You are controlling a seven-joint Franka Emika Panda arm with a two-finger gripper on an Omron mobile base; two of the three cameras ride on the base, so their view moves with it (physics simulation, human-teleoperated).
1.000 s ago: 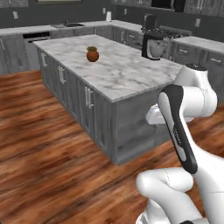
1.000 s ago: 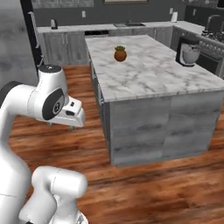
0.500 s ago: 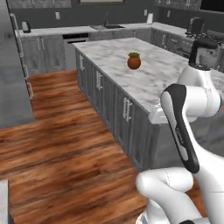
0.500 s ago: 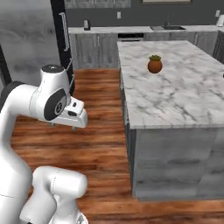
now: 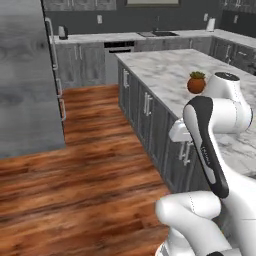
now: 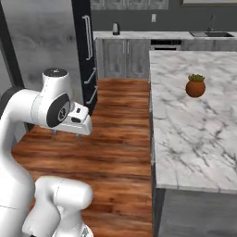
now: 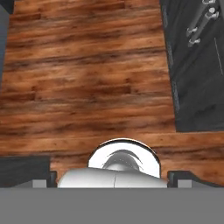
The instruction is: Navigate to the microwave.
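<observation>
Where the microwave stands cannot be told from these views. The tool [image 7: 110,176] hangs over the wooden floor [image 7: 87,87], pointing down at it, its two dark fingertips [image 7: 27,171] set well apart with nothing between them. Just beside the arm lies the marble island worktop [image 6: 194,139], which carries a small potted plant [image 6: 195,86] near its far half. Grey cabinet doors with silver handles [image 5: 147,104] line the island's side. Across the floor rises a tall grey wood-grain panel [image 5: 25,75] with vertical handles. Along the back wall runs a second worktop [image 5: 90,37] with a sink [image 6: 208,34] and a small dark object [image 5: 62,32] on it.
</observation>
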